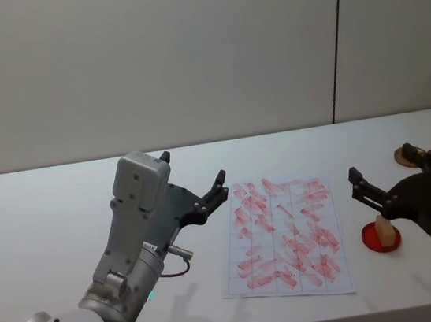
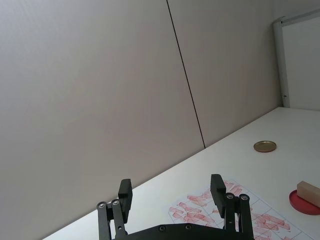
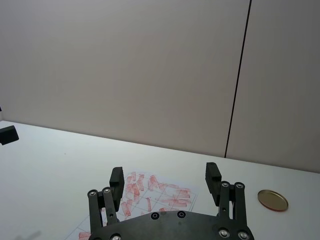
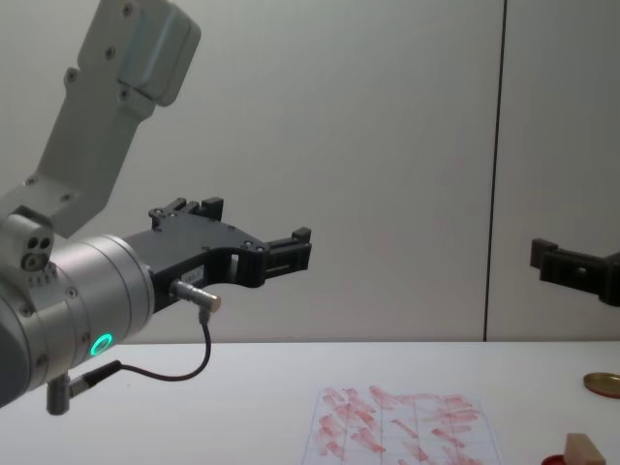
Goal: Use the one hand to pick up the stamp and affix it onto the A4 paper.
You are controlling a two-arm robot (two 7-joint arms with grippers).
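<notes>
From the head camera, I see the hand, my right gripper [image 1: 380,161], raised over the right side of the white table [image 1: 50,230]. Its black, blocky fingers are spread wide and grip nothing. Beneath it the stamp [image 1: 383,229], a small pale wooden block, stands on a flat red round pad [image 1: 371,239], just beside the right edge of the A4 paper [image 1: 285,235]. The sheet lies flat, faintly gridded and thick with smeared red-pink marks. A brass-coloured disc [image 1: 400,156] lies farther back. The left gripper [image 1: 192,166] hangs left of the sheet, likewise parted.

The left wrist camera shows the left gripper [image 2: 171,186] with jaws apart. Past it lie the paper [image 2: 240,210], the wooden stamp [image 2: 309,192] on the red pad [image 2: 300,203], and the brass disc [image 2: 264,146].

The right wrist camera shows the hand [image 3: 165,173] splayed and empty above the paper [image 3: 160,192], with the smooth metal disc [image 3: 273,200] to one side.

From the chest camera, the hand [image 4: 562,263] pokes in high at the right. The stamp [image 4: 584,450] sits low on the table, well apart from it. The paper [image 4: 407,421] lies between the two arms.
</notes>
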